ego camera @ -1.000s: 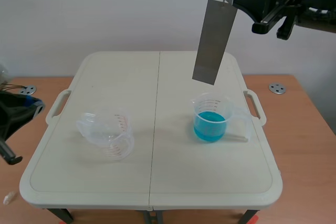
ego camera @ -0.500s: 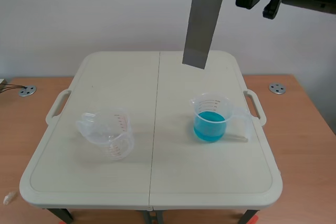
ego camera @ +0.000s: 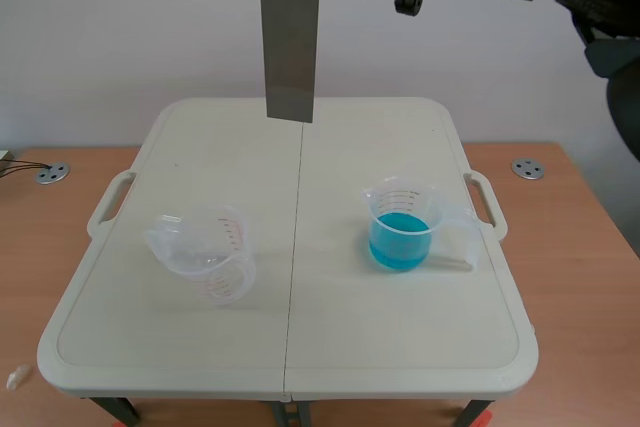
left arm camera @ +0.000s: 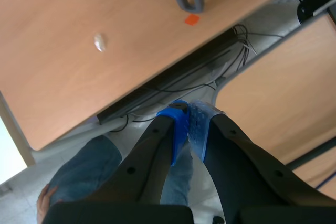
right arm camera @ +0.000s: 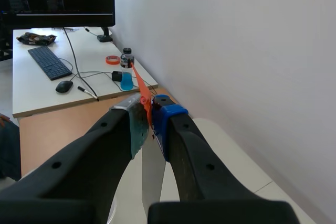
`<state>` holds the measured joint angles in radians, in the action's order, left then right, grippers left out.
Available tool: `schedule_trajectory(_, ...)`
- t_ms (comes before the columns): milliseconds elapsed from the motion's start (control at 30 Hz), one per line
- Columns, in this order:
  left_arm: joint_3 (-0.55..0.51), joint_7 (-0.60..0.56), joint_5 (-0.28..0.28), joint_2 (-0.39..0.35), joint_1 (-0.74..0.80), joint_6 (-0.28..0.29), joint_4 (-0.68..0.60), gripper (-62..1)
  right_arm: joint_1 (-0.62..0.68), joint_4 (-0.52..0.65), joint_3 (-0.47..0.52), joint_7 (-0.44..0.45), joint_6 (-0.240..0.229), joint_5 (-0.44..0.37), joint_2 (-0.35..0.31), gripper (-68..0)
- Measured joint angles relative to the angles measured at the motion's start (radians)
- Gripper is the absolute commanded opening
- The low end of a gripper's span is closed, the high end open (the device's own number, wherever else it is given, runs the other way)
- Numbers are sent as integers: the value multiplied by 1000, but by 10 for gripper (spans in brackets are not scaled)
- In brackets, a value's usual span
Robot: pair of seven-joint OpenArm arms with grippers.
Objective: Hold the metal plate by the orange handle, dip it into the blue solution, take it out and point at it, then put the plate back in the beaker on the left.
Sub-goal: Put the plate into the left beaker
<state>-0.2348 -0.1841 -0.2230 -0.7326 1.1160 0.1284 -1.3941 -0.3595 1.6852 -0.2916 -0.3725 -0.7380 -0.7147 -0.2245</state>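
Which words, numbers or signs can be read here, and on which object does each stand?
Empty beaker: red scale marks and numbers, too small to read.
Beaker with blue solution: dark scale marks, too small to read.
Metal plate: no writing seen.
No text can be read anywhere.

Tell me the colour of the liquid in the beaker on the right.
The liquid is bright blue, seen best in the scene view.

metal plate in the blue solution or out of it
Out. The metal plate hangs from the right gripper, well above and apart from the beaker of blue solution.
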Motion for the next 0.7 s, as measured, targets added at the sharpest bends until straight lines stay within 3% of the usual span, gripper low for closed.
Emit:
schedule_trajectory(233, 6, -1, 68, 51, -2, 52, 7, -591, -19, 0, -76, -14, 5, 54, 75, -662)
schedule_trajectory(700, 152, 0, 177, 136, -3, 51, 57, -591, -19, 0, -178, -23, 12, 122, 183, -662)
